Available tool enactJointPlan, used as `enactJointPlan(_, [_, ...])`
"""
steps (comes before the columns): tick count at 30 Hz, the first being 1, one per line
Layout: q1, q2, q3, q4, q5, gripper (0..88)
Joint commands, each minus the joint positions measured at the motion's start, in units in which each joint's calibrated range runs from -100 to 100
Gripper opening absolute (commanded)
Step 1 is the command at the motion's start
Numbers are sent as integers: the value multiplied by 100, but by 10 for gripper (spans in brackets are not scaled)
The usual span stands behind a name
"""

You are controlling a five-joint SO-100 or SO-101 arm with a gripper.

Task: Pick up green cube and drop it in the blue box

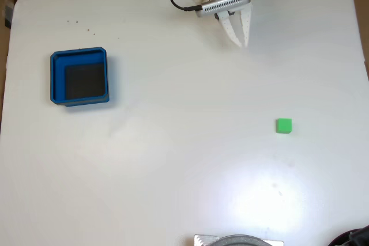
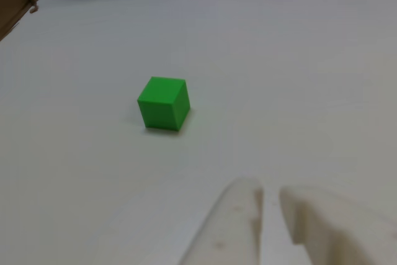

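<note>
Blurred white fingertips (image 2: 248, 206) of the pincer (image 2: 270, 200) rise from the bottom edge of the other view, nearest the lens, with a narrow gap between them; the jaws stand almost closed and hold nothing. White table (image 1: 173, 159) spreads under everything, and the pincer (image 1: 241, 40) hangs above its far edge in the fixed view, tips pointing down the picture. Off to the pincer's left in that fixed view, well apart from it and a little lower, sits the blue box (image 1: 56, 79), flat on the table with its dark floor bare. Below the pincer and slightly to its right there, also well apart, the green cube (image 1: 283, 125) rests on the table. From the other view, the green cube (image 2: 162, 104) lies ahead of the fingertips and to their left, touching neither.
</note>
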Motion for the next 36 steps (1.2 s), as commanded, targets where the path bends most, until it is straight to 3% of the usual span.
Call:
enactJointPlan(1, [8, -125, 27, -116, 10, 24])
enactJointPlan(26, [-84, -125, 27, -116, -10, 24])
enactJointPlan(36, [-893, -134, 27, -116, -10, 24])
